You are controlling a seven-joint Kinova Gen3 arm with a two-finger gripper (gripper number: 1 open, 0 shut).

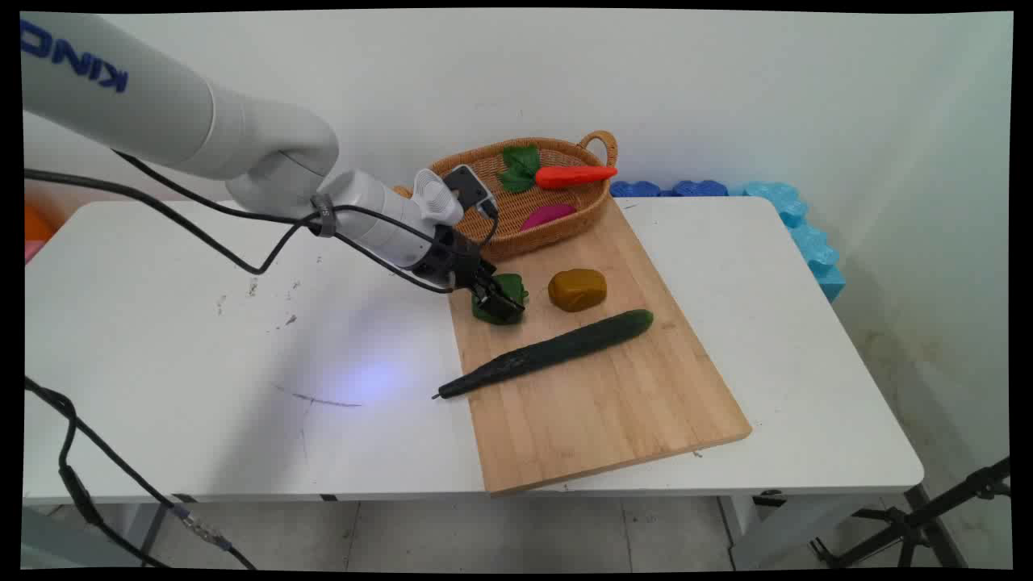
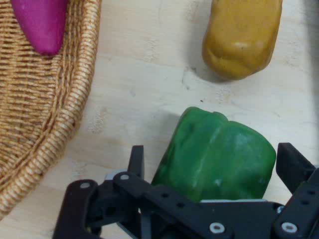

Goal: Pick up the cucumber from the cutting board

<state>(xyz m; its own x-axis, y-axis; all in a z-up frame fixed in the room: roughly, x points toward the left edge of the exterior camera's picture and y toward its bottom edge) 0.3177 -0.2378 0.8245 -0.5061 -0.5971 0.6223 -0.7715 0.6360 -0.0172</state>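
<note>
Claw [image 2: 212,172] spread wide, straddling green pepper [image 2: 217,157] at frame centre on cutting board [image 1: 613,403]; pepper not yet clamped.

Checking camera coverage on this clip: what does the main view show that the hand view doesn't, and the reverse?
Only the main view shows the cucumber lying across the cutting board, the carrot in the basket, and the blue foam by the wall. Only the hand view shows how the fingers stand: spread, one on each side of the green pepper, with gaps. Both show the gripper at the green pepper, the yellow-brown pepper beside it, the basket and the magenta piece in it.
</note>
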